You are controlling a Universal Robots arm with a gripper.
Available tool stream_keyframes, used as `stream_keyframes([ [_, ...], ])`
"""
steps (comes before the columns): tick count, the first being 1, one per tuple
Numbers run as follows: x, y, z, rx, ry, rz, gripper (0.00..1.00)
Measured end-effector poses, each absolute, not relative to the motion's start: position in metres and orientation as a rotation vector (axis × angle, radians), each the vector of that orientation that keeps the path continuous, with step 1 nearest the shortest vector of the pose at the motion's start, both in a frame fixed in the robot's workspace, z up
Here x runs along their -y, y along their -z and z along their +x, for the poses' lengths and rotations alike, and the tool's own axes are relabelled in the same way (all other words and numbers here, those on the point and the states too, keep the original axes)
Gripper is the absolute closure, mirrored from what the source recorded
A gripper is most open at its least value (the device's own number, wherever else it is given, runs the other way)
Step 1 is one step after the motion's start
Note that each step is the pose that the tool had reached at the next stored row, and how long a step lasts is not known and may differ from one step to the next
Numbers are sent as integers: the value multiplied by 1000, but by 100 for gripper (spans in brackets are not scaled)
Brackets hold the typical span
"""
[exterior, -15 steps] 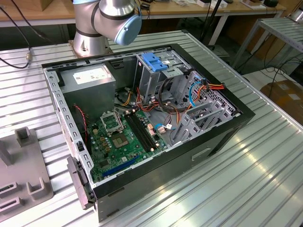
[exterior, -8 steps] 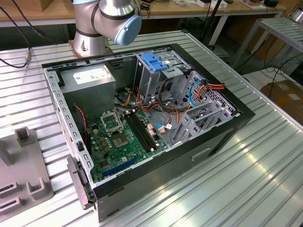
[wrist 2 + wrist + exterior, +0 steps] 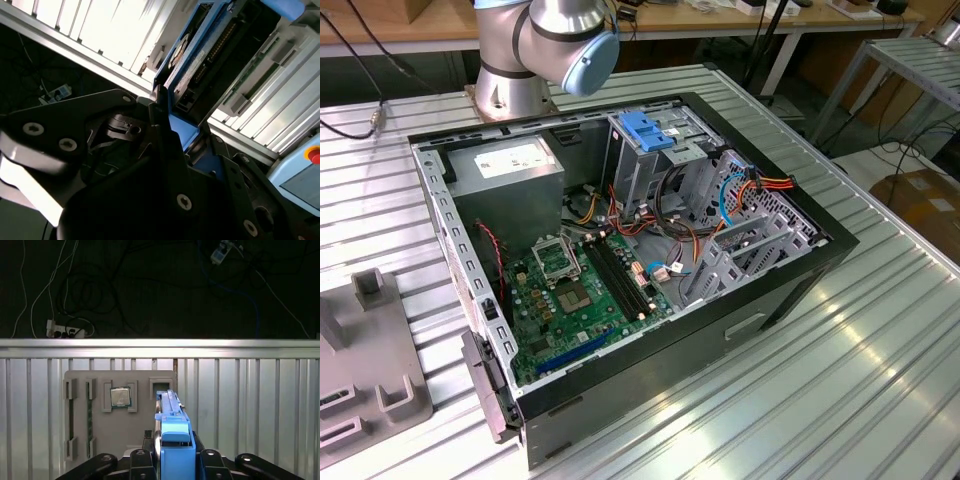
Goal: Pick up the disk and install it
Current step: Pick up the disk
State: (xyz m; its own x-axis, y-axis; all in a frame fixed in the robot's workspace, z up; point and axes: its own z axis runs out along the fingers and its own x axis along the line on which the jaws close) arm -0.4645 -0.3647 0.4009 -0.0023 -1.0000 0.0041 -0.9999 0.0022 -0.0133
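The disk [image 3: 172, 437] sits edge-on in the claw [image 3: 174, 460], which is clenched on its blue rail from both sides. The second wrist view shows the disk's [image 3: 200, 60] flat side. Its long axis runs straight out from the claw, far end pointing at an empty slot [image 3: 160, 387] of the grey tray [image 3: 80, 385] on the ribbed worktop [image 3: 250, 400]. That tray [image 3: 370, 390] lies to the exterior view's left of the open computer case [image 3: 770, 290], whose drive cage [image 3: 640, 165] looks like the disk's destination.
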Motion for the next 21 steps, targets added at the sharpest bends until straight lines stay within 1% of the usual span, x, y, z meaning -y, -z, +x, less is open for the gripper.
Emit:
stream_keyframes([
  [15,365,-422,-464,-2219,19,-2214,63],
  [21,365,-436,-464,-2219,18,-2214,63],
])
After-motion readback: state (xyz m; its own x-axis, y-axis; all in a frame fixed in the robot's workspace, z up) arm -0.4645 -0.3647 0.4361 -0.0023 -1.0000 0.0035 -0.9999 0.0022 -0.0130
